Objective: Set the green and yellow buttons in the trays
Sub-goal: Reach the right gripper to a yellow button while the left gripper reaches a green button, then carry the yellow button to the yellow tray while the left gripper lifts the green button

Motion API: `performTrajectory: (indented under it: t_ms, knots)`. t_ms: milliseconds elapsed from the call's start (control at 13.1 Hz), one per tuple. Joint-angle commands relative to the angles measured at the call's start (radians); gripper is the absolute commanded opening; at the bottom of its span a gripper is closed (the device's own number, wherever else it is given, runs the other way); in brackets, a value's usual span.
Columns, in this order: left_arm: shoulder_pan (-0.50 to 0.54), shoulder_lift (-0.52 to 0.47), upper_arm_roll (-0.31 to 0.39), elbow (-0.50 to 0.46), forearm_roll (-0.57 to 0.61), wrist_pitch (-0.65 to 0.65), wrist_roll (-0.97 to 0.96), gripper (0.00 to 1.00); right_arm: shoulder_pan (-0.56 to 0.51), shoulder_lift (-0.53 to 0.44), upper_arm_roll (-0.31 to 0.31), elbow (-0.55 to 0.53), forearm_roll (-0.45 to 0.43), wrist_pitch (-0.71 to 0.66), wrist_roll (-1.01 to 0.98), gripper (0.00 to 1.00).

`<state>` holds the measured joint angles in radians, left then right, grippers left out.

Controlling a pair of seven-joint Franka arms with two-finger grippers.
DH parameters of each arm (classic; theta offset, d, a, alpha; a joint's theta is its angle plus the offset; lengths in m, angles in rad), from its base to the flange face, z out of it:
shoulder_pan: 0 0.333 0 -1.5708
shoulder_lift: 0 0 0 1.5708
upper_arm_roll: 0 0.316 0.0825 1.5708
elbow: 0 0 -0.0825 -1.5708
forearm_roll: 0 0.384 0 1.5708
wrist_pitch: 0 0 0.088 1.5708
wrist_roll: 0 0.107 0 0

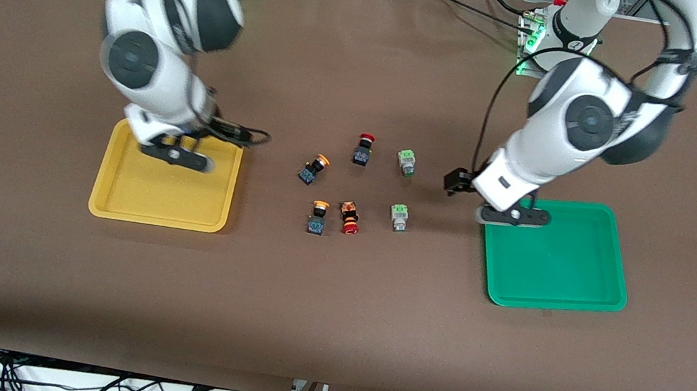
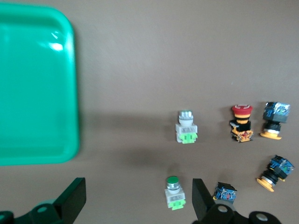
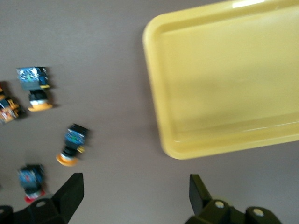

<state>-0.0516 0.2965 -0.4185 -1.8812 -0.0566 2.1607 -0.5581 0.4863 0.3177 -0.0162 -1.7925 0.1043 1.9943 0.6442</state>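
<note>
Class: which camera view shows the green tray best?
The front view: the whole green tray shows there, rim and floor, with the left hand over its corner. The left wrist view shows only part of it, cut off at the frame edge. The right wrist view shows none of it.

Bright, even overhead light; glare on yellow tray point(image 3: 243, 7); right arm point(image 1: 164, 54) motion-blurred; soft shadows on bench point(image 1: 333, 302).

Both arms have smooth white shells with dark grey round caps at the joints and black bands between the links. Thin black cables run in loops along each arm. The left hand point(image 2: 135, 200) and the right hand point(image 3: 133, 198) have black, wedge-shaped fingers, with small silver screws at the finger bases.
</note>
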Motion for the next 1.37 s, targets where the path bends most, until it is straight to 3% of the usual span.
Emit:
performTrajectory:
  t_ms: [0,228,457,609,837,1141,1293]
  knots:
    - [-0.042,0.038,0.003,-0.022,0.000,0.041,-0.057,1.00,0.112,0.136,-0.008,0.019,0.017,0.168,0.214,1.00]
    - [-0.082,0.056,0.004,-0.068,0.001,0.086,-0.129,1.00,0.170,0.256,-0.007,0.022,0.017,0.322,0.327,0.99]
    - [-0.102,0.059,-0.011,-0.171,0.032,0.203,-0.198,1.00,0.213,0.305,-0.007,0.022,0.017,0.382,0.394,0.99]
    - [-0.135,0.084,-0.013,-0.187,0.066,0.235,-0.303,1.00,0.212,0.320,-0.007,0.022,0.018,0.394,0.394,0.94]
    - [-0.195,0.150,-0.013,-0.187,0.203,0.290,-0.507,1.00,0.221,0.345,-0.005,0.018,0.018,0.412,0.394,0.75]
    - [-0.208,0.220,-0.039,-0.187,0.371,0.332,-0.721,1.00,0.215,0.343,-0.005,0.016,0.018,0.403,0.378,0.29]
    - [-0.221,0.231,-0.039,-0.187,0.377,0.337,-0.753,1.00,0.200,0.327,-0.010,0.024,0.017,0.371,0.353,0.20]
